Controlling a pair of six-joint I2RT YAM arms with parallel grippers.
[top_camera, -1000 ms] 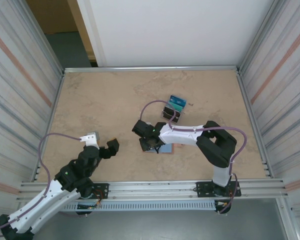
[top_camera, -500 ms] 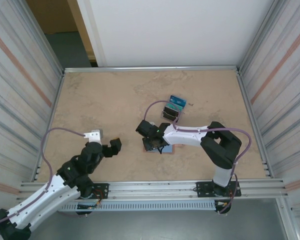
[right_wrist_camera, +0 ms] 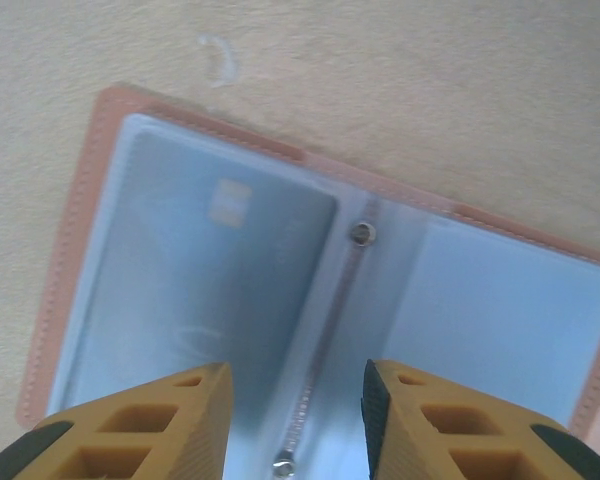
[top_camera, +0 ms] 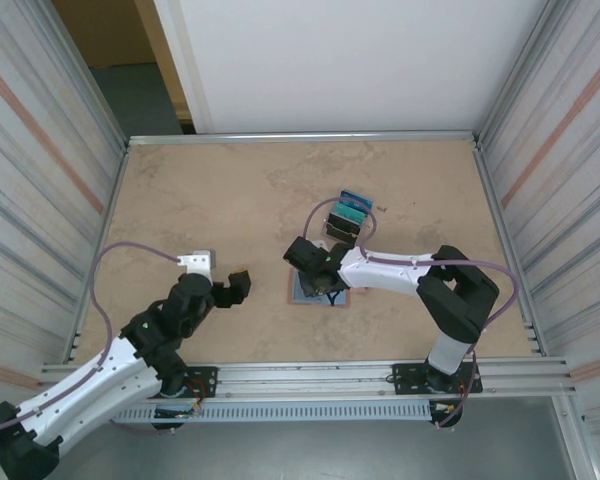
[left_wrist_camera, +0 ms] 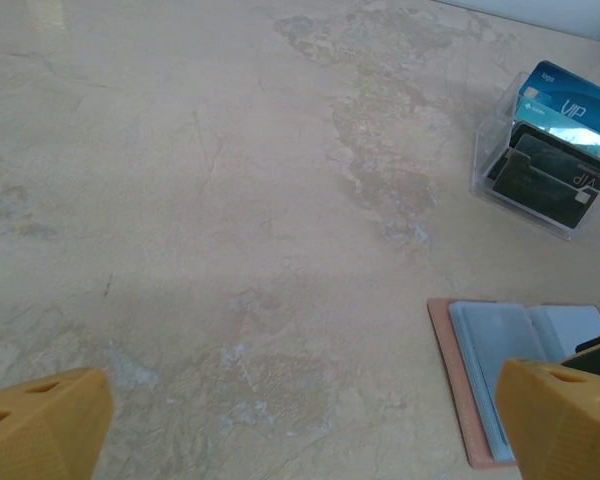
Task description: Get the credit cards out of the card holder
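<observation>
Card holder (right_wrist_camera: 68, 250), open flat on tabletop (top_camera: 200, 200).
Right end effector (right_wrist_camera: 297, 420) half-spread above its spine, contact unclear; credit card (right_wrist_camera: 210, 270) pocketed beneath one finger. Left end effector (top_camera: 235, 288) spread wide.

I am watching my right claw (top_camera: 320, 286) hanging right over the card holder (top_camera: 300, 292), which is lying open on the bench (top_camera: 200, 200). My left claw (top_camera: 238, 287) is hovering well apart on its left. A clear box (top_camera: 345, 216) of cards is standing just beyond.
</observation>
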